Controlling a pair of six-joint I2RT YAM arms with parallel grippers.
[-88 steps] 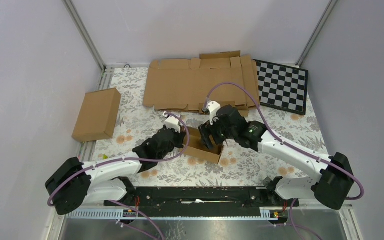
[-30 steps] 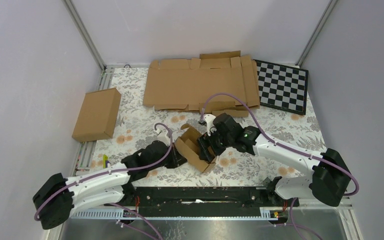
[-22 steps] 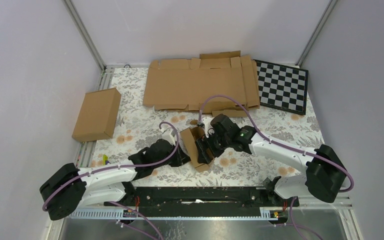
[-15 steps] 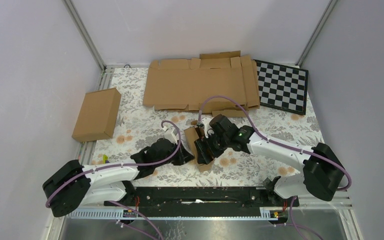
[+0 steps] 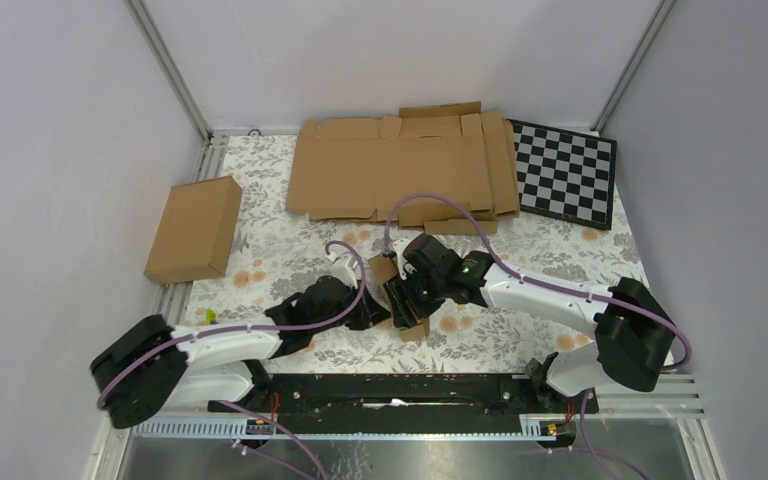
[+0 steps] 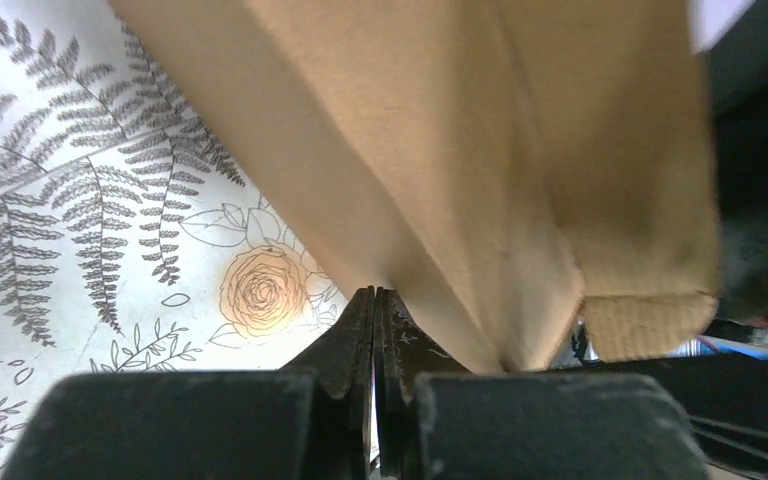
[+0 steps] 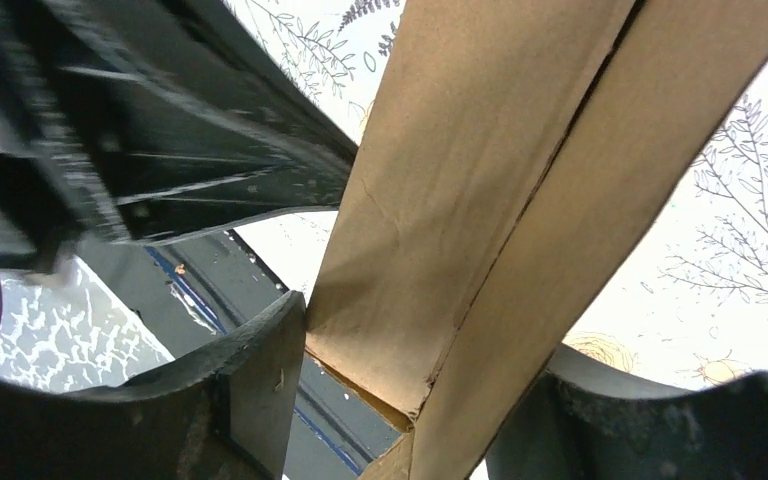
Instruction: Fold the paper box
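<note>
Top external view: a small, partly folded brown cardboard box (image 5: 384,270) stands tipped up on the fern-and-rose printed table cover (image 5: 270,185), near the front edge of the large flat sheet of unfolded brown cardboard (image 5: 400,165) and towards the arms from it. Both arms meet at this box. The right gripper (image 5: 405,297) is closing on it from the sheet's side, and the left gripper (image 5: 377,314) is at its left flank, low on the cover.

Right wrist view: the right gripper (image 7: 420,365) has a creased double panel of the box (image 7: 460,200) between its two dark fingers (image 7: 260,370), which are closing on the cardboard from either side but do not pinch it yet.

Left wrist view: the left gripper (image 6: 375,300) has its fingers pressed together with nothing between them. Their tips are right at the lower edge of the box (image 6: 430,150), above a printed rose.

Left of the flat sheet lies a closed brown cardboard box (image 5: 195,228). Just right of the sheet lies a black-and-white checkerboard (image 5: 565,172).
</note>
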